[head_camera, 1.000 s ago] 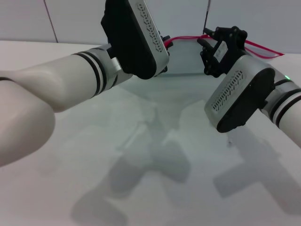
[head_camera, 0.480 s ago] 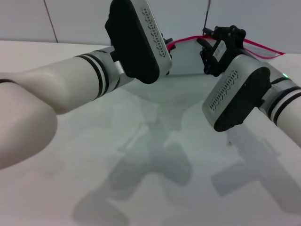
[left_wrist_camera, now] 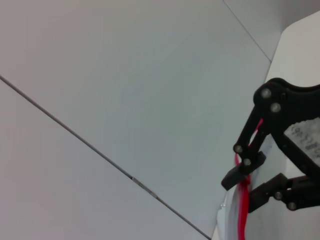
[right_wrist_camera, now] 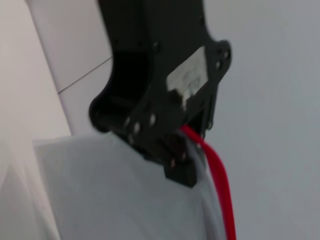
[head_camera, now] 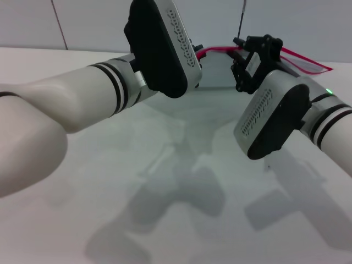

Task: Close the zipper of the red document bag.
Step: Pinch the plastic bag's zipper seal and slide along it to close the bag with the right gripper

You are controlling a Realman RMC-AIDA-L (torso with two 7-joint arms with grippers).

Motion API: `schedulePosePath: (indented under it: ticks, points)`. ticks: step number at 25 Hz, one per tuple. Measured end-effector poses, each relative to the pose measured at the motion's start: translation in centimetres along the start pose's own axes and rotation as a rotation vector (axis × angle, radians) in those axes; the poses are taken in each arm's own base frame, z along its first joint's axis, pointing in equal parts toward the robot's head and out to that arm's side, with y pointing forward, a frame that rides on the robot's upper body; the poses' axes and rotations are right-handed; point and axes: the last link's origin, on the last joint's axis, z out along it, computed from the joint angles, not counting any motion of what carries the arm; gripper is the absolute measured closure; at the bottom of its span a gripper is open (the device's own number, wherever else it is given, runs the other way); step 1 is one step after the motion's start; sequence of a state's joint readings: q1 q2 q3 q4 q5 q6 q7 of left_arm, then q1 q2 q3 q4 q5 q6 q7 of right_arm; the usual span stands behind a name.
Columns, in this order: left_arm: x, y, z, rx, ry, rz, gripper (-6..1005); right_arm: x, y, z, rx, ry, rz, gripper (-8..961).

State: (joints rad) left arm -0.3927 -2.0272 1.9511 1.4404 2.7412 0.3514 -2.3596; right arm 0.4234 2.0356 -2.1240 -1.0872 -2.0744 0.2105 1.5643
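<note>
The red document bag (head_camera: 217,71) is a pale translucent pouch held up off the table at the far middle, between my two grippers. Its zipper (head_camera: 217,48) runs as a thin red strip along the top edge and goes on to the right past my right gripper (head_camera: 237,55). My left gripper (head_camera: 196,52) is mostly hidden behind its own black wrist housing. In the right wrist view, the right gripper pinches the bag's (right_wrist_camera: 115,200) edge at the zipper (right_wrist_camera: 220,175). From the left wrist, the left gripper is shut around the zipper (left_wrist_camera: 243,215).
The white table (head_camera: 165,192) stretches toward me under both arms, crossed by their shadows. Grey wall panels stand behind the bag. A thin dark seam (head_camera: 242,16) rises at the back, just above the right gripper.
My right gripper has slid a little to the left along the zipper, toward the left gripper. The red strip between them is shorter. The left arm has barely moved.
</note>
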Motion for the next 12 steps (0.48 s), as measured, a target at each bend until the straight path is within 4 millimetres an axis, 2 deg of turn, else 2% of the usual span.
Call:
schedulePosePath:
  ticks: [12]
  points:
    - [-0.02,-0.02,-0.01,0.000,0.000,0.001,945,0.43,0.15,-0.04,0.000,0.014,-0.005,767]
